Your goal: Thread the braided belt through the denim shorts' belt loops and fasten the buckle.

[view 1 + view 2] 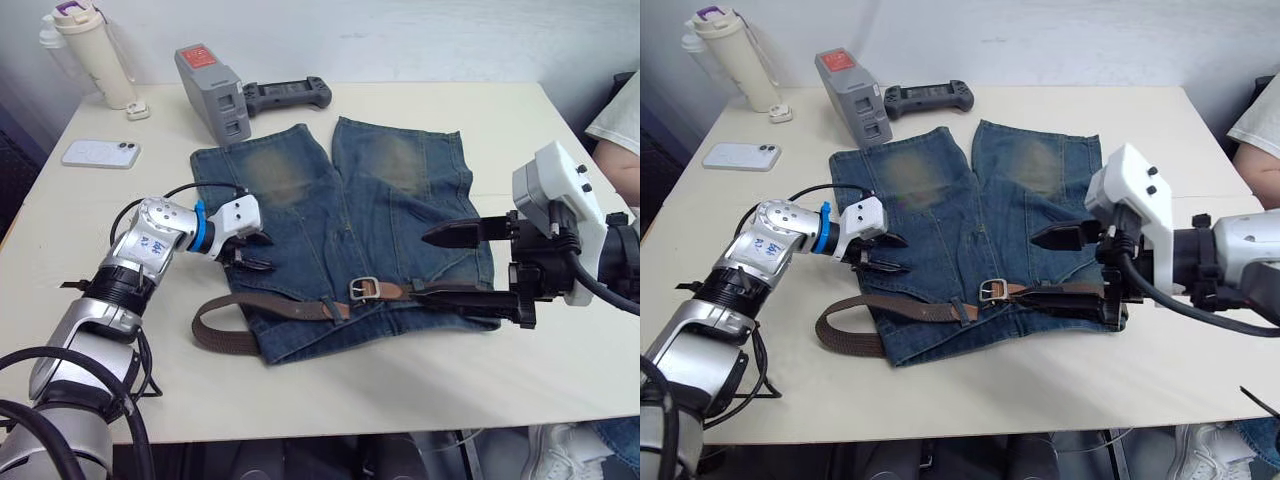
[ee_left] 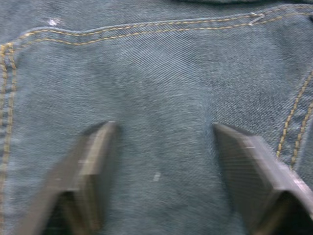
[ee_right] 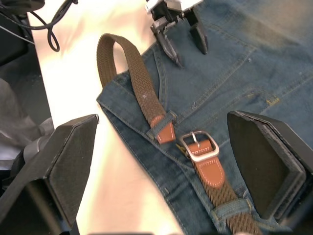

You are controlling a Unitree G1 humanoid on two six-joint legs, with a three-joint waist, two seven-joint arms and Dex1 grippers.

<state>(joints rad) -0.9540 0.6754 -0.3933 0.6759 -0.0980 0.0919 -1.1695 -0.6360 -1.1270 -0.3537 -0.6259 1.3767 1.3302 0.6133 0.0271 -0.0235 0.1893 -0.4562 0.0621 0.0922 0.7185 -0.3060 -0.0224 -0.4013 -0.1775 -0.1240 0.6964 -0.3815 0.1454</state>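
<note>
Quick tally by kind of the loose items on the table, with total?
Faded blue denim shorts: 1
Brown braided belt with silver buckle: 1
White smartphone: 1
Cream tumbler bottle: 1
Grey battery pack: 1
Dark grey handheld controller: 1
Small white case: 1
Total: 7

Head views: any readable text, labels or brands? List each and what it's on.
None can be read.
Red label on the grey battery pack: print too small to read.
Blue handwriting on the left arm's silver shell: marks show, not legible.
Phone, bottle, black controller, denim shorts, braided belt and buckle: no text visible.
</note>
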